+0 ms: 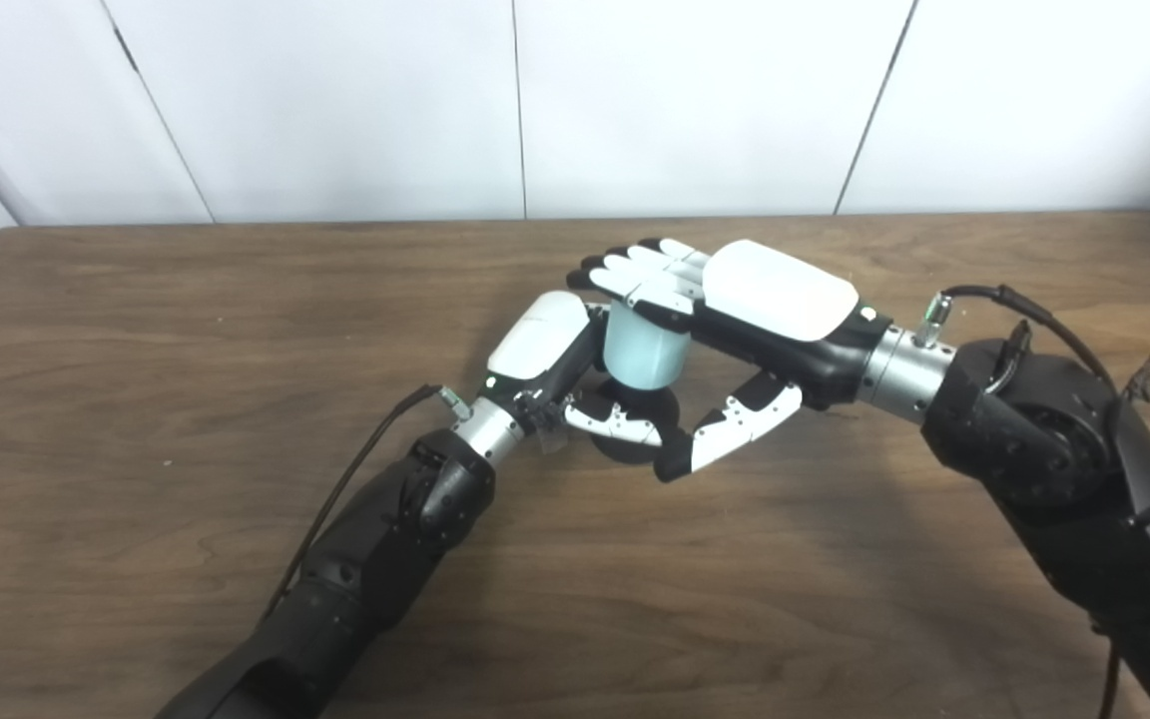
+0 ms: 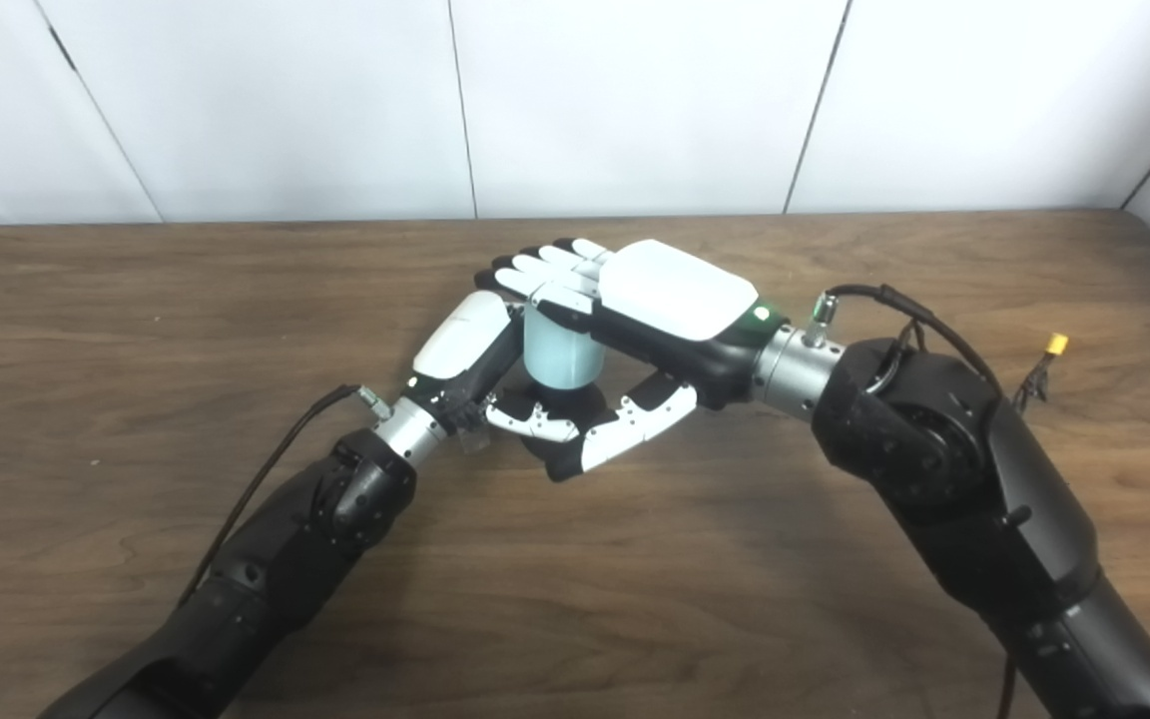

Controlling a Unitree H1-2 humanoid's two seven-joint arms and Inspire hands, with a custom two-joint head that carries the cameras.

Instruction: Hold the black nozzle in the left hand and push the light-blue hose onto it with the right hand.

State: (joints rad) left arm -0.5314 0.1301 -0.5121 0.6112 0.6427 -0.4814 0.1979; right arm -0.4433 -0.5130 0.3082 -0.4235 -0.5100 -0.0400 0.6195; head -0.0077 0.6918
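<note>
Centrally, right hand point(image 1: 735, 300) flat atop light-blue hose point(image 1: 643, 350), left hand point(image 1: 560, 359) wrapped round black nozzle point(image 1: 635, 414) beneath.

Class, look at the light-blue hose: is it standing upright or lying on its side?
Upright. The light-blue hose stands vertically on the black nozzle, under the right robot hand.

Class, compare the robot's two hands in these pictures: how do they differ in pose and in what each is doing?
The left hand sits lower, wrapped around the black nozzle; the right hand lies above, flat on the light-blue hose, fingers straight and thumb hanging free. Both have white backs and meet at mid-table.
</note>
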